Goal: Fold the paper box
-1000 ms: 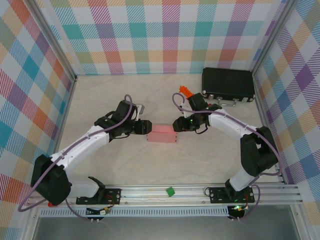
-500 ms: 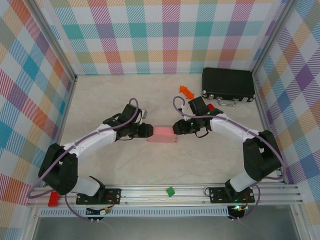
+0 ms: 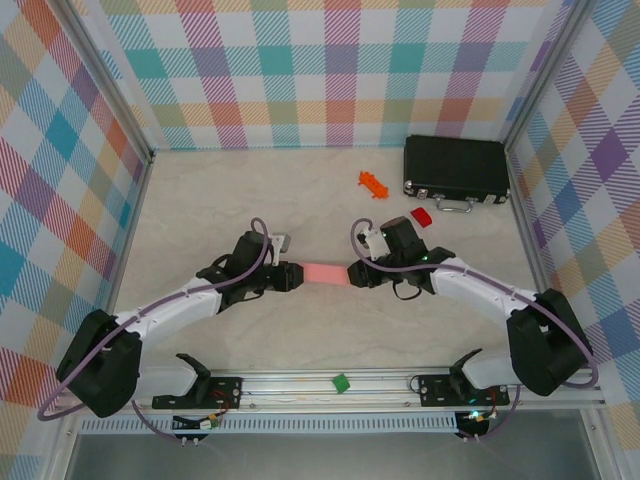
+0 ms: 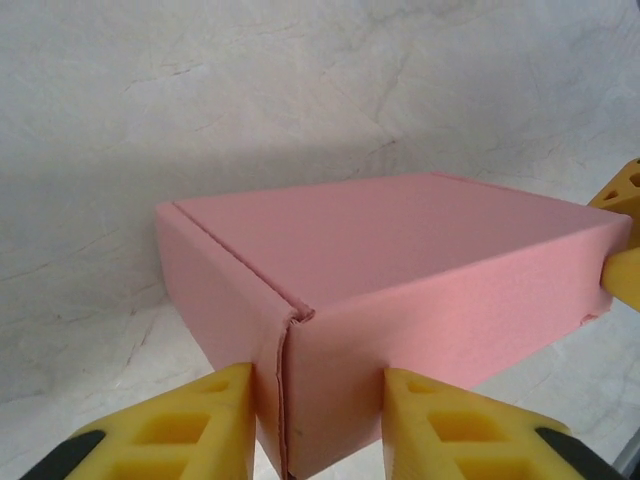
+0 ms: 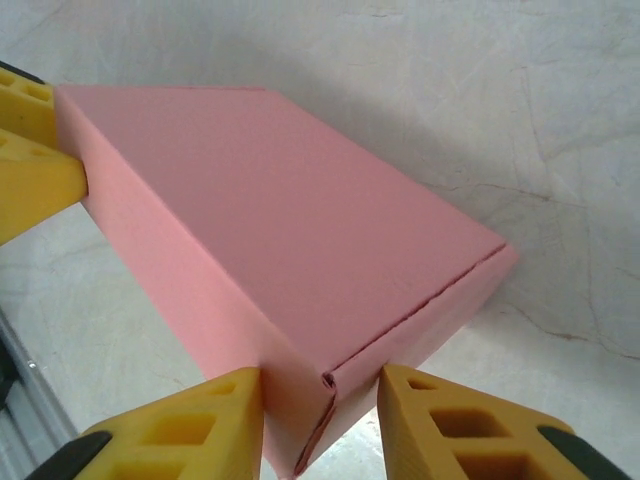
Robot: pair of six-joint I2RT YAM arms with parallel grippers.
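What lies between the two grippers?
The pink paper box spans the gap, one end in the left gripper, the other in the right gripper; top view.

the paper box (pink, folded shut) is held up off the table, left gripper meeting its left end, right gripper meeting its right end

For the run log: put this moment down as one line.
paper box: folded shut | left fingers: clamp one end | right fingers: clamp opposite end
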